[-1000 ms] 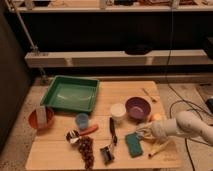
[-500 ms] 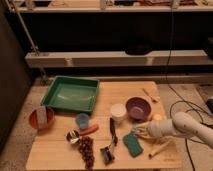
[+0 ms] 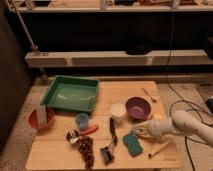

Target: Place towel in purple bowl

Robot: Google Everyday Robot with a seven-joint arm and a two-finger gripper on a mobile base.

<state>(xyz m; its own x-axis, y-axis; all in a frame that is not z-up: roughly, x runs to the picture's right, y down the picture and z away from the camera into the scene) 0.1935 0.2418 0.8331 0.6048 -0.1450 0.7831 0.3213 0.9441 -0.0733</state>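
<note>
My gripper (image 3: 140, 131) is down low over the wooden table (image 3: 125, 92), right at the top edge of the folded teal towel (image 3: 132, 143), and honestly I can't tell if it's clamped or loose. The towel lies flat on the wood, just below the round purple bowl (image 3: 137, 107), with a small white cup (image 3: 118, 111) beside the bowl.

- The gripper (image 3: 139, 132) reaches in from 3 o'clock, low over the wooden desk (image 3: 120, 92).
- Its tip sits just beside the teal towel (image 3: 132, 143), at the towel's 1 o'clock.
- The purple bowl (image 3: 137, 107) stands near, at 12 o'clock of the gripper.
- A green tray (image 3: 71, 93) lies at 10 o'clock.
</note>
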